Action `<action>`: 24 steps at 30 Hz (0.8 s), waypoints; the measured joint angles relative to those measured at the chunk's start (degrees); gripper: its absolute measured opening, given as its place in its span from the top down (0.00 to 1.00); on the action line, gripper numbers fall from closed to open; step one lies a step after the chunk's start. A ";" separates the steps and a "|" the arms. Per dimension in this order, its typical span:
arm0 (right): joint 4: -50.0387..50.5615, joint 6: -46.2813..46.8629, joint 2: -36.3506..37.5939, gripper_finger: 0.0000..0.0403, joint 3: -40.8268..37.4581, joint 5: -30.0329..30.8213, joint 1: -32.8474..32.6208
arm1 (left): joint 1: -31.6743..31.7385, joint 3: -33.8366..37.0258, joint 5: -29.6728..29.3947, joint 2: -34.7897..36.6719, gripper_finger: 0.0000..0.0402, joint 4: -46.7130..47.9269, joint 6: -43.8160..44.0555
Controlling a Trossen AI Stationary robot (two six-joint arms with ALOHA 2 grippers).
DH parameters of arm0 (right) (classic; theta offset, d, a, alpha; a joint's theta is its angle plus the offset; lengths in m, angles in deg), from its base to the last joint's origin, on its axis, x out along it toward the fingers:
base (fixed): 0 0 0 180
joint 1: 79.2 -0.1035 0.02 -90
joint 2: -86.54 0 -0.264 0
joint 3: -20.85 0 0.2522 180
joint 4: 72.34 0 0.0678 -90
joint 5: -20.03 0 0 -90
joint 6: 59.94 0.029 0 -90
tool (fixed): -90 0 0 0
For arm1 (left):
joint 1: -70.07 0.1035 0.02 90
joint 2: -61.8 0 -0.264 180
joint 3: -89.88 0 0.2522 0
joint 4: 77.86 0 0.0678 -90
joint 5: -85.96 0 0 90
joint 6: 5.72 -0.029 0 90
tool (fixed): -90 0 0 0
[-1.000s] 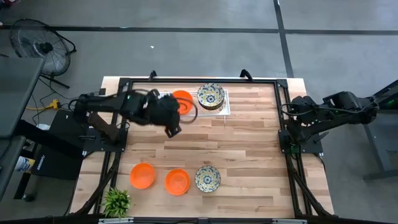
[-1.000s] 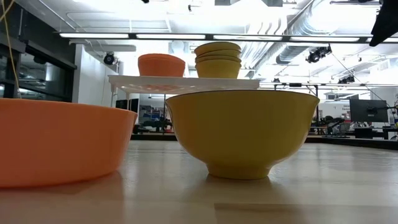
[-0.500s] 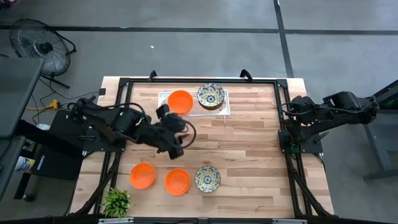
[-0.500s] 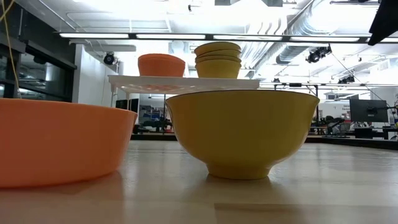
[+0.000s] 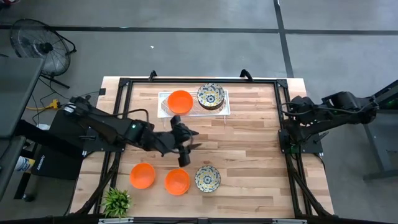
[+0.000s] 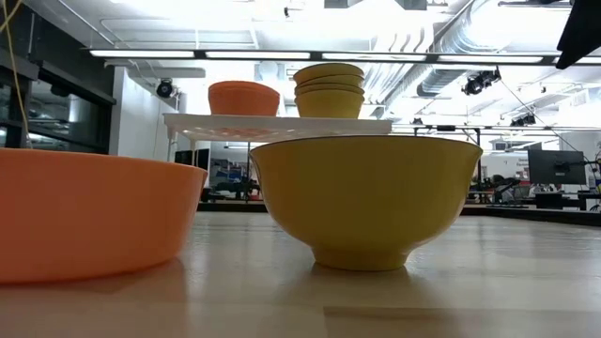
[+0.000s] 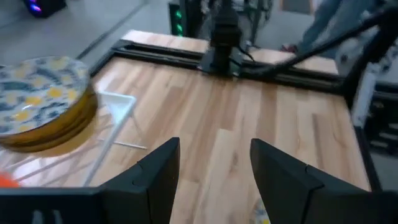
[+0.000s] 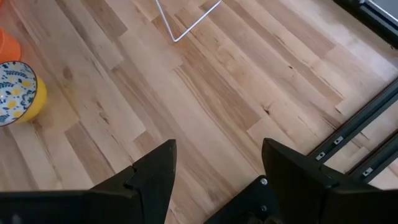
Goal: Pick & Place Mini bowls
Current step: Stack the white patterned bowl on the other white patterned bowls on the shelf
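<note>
The left tool (image 5: 185,151) hangs over the middle of the desk (image 5: 249,149), its two dark fingers (image 7: 158,168) spread apart with only bare wood showing between them, so it carries nothing. It sits between the white tray (image 5: 225,106) at the far side and the row of loose bowls along the near edge. On the tray stand an orange bowl (image 5: 180,101), which may be more than one nested, and to its right a stack of patterned bowls (image 5: 211,96); the low view shows that stack to be several bowls high. Along the near edge lie three more: an orange bowl at the left (image 5: 142,175), a second orange bowl (image 5: 177,181) just right of it, and a patterned bowl (image 5: 207,178) right again. The left tool is nearest the second orange bowl and the patterned one, a little to the far side of both. My reading is that the arm is empty-handed in transit toward the near row to fetch another bowl for the tray. The next move calls for lining the open fingers over one bowl's rim, one finger inside and one outside, lowering, then closing before lifting clear of its neighbours, which sit close together. The right tool (image 8: 214,180) waits with fingers wide apart and empty at the right edge of the desk.
</note>
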 joint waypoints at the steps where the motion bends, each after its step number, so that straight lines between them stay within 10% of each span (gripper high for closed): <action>1: 0.00 0.01 -0.17 0.44 0.00 -0.06 0.00 | 0.00 2.40 -0.71 1.48 0.53 -2.06 -0.15; 14: -6.14 3.85 -6.49 0.44 0.00 -3.87 0.00 | 0.00 31.57 3.40 24.05 0.53 -32.47 -11.38; 24: -13.89 12.51 -19.10 0.44 0.00 -10.99 -0.70 | -0.02 46.36 7.03 41.17 0.53 -31.74 -13.54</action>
